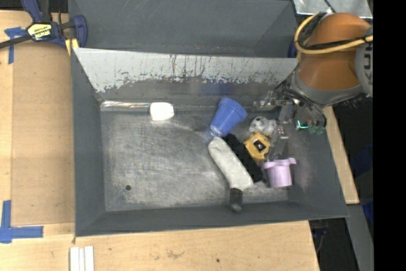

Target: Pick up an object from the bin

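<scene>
My gripper [283,117] is low at the right end of the bin, under the arm's orange cover. It hangs over a small cluster: a silvery crumpled piece [260,125] just left of it and a yellow and black little object [257,146] below that. A lilac cup-shaped piece [279,173] lies in front of the gripper, near the bin's front right corner. A blue cup [226,116] lies on its side to the left of the cluster.
A white oblong brush-like thing [228,164] with a black strip [243,157] beside it lies slanted mid-bin. A small black knob [235,200] sits at the front wall. A white cap on a clear tube [161,112] lies at the back left.
</scene>
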Controlling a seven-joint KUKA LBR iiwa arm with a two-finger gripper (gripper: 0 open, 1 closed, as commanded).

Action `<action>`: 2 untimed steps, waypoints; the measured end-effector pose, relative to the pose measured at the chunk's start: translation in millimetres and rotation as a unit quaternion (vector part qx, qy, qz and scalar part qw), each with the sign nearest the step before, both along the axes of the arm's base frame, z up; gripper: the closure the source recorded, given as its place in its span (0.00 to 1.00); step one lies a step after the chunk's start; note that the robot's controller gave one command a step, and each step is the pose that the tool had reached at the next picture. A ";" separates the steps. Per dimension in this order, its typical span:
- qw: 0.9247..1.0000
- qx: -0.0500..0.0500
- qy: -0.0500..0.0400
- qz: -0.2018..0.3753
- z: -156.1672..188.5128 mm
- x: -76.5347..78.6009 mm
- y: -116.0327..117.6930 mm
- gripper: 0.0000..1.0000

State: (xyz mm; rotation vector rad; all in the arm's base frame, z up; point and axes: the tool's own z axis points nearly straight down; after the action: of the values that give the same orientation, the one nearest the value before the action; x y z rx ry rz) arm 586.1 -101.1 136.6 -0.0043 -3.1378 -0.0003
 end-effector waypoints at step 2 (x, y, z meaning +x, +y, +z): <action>0.999 0.001 0.004 -0.048 -55.3 26.3 6.4 1.00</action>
State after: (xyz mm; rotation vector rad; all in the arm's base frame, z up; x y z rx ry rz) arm 612.4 -94.7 81.3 -0.1544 -3.1258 -0.0035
